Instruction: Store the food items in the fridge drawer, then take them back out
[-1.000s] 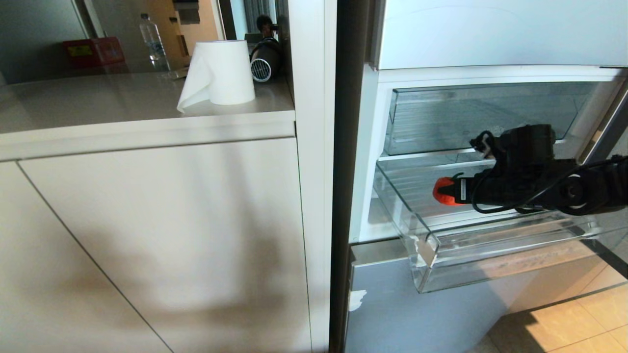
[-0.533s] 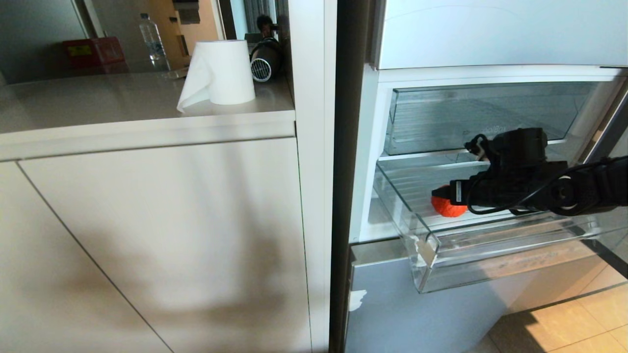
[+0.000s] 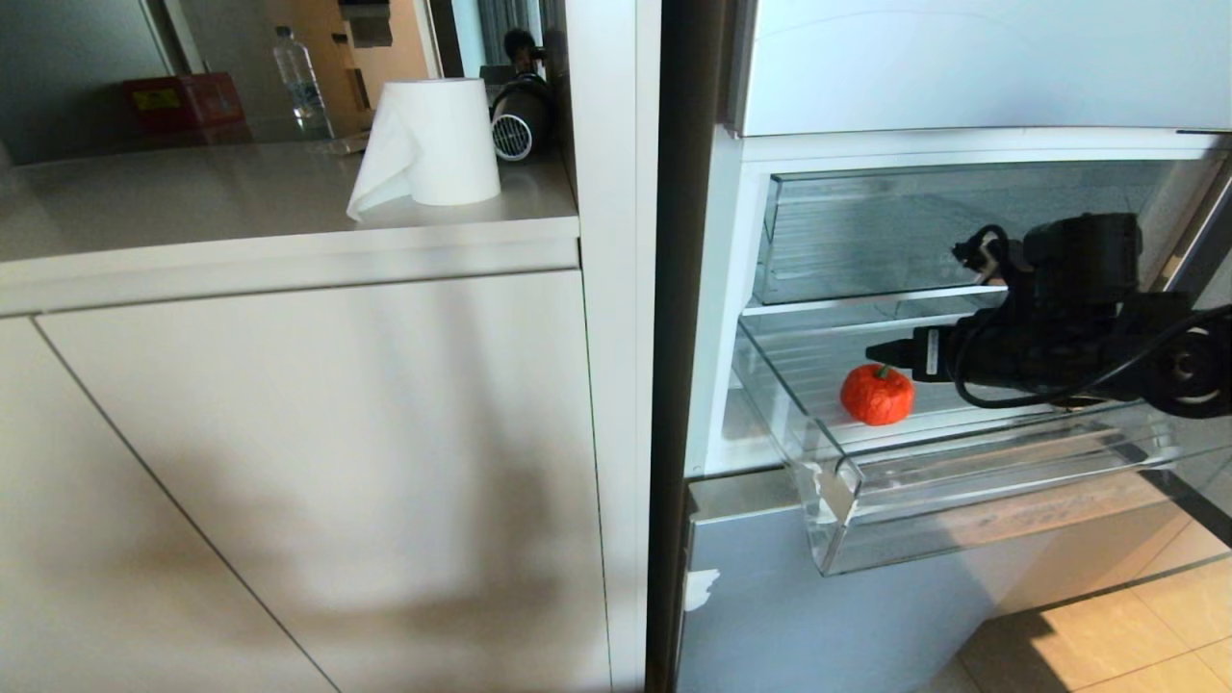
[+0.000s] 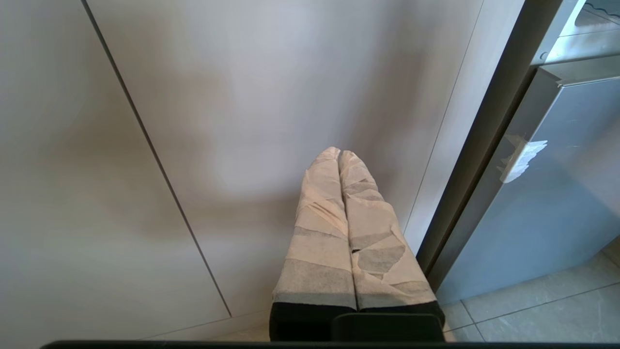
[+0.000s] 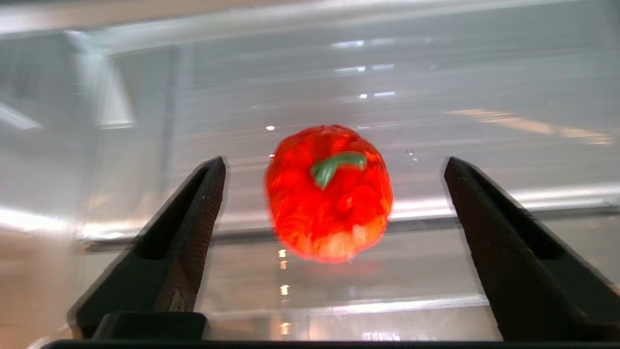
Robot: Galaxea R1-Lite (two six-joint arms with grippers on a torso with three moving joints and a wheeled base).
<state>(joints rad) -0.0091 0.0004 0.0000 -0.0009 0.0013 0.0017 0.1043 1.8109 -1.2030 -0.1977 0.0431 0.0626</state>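
**Orange-red fruit lies in the lower drawer, right gripper wide open above it**

The fridge drawer (image 3: 962,500), the lower of the two clear bins, is pulled out toward the robot; its curled front lip hangs over the pale-blue bottom panel (image 3: 770,616); the upper clear bin (image 3: 924,226) sits pushed in above it. The fuzzy orange-red fruit (image 3: 877,394) rests on the ribbed floor of the drawer, near its left side wall, with the small green stem turned up; nothing touches it. The second food item, the red apple, I cannot find in any view.

The right gripper (image 3: 890,352) reaches in from the right, level, just above and slightly behind the fruit; in the right wrist view its two black fingers (image 5: 193,213) stand far apart, the fruit (image 5: 329,194) lies between them but clear of both, so the gripper holds nothing.

The left gripper (image 4: 339,155) is parked low before the pale cabinet door (image 4: 242,121), beside the fridge edge; its two tape-wrapped fingers press together with no gap and nothing between them.

On the counter (image 3: 192,207) to the left stand a paper towel roll (image 3: 433,142) and, further back, a water bottle (image 3: 300,82).
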